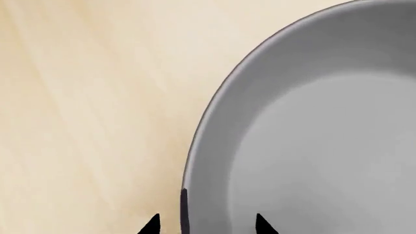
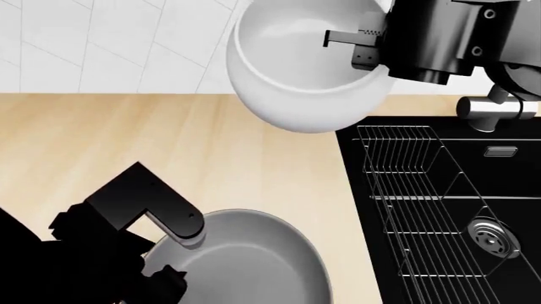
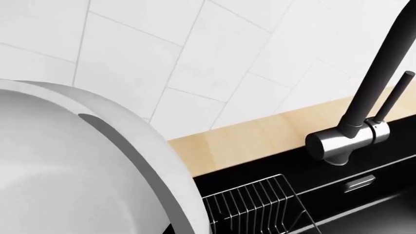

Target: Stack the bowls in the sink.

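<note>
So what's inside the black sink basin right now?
The black rectangular sink basin holds a wire dish rack and a round steel drain; no bowl shows in it. Its right portion runs out of the head view, and a white bowl covers its far corner.

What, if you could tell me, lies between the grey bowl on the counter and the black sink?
In the head view, only a bare strip of wooden counter separates the grey bowl from the sink; nothing else sits there.
</note>
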Tool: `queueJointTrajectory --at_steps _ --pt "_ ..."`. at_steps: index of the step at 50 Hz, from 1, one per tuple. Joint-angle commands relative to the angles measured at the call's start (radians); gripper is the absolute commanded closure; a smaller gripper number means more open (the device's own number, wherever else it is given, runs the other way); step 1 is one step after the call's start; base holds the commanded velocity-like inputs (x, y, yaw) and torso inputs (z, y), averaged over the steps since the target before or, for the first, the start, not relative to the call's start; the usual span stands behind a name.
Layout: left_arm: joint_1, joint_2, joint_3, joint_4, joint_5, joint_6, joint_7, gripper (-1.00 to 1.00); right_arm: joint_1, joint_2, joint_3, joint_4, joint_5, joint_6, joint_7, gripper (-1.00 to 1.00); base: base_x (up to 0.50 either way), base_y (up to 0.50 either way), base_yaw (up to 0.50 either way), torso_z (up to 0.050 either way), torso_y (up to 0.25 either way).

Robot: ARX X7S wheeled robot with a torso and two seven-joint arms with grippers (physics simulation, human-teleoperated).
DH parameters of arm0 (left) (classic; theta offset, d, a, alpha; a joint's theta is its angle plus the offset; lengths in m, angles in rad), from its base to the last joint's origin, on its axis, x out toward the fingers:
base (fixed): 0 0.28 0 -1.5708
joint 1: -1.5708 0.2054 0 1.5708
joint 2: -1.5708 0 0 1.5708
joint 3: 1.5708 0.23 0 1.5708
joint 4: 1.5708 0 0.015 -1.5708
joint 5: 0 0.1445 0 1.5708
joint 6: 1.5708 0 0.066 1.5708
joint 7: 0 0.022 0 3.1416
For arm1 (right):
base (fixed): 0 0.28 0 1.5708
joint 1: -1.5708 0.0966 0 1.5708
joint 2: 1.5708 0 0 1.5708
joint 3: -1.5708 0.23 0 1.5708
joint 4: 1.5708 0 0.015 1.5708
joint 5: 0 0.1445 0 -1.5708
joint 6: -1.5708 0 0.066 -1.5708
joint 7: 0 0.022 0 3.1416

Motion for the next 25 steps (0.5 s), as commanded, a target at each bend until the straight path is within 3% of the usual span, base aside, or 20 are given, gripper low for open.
queueJointTrajectory --at_steps 1,13,25 --pt "0.023 -0.013 -0.005 0.003 0.028 0.010 0.021 1.00 0.003 -0.001 0.006 0.005 -0.009 0.003 -0.002 1.00 0.00 0.00 0.00 0.000 0.000" --pt "0.044 -0.030 -0.002 0.018 0.040 0.016 0.031 1.00 0.005 0.004 0.009 -0.002 -0.009 0.001 -0.001 1.00 0.00 0.00 0.00 0.000 0.000" --pt "-0.023 -0.092 -0.039 -0.003 0.026 0.025 0.003 1.00 0.031 0.060 0.017 -0.053 -0.012 0.011 0.019 1.00 0.00 0.00 0.00 0.000 0.000"
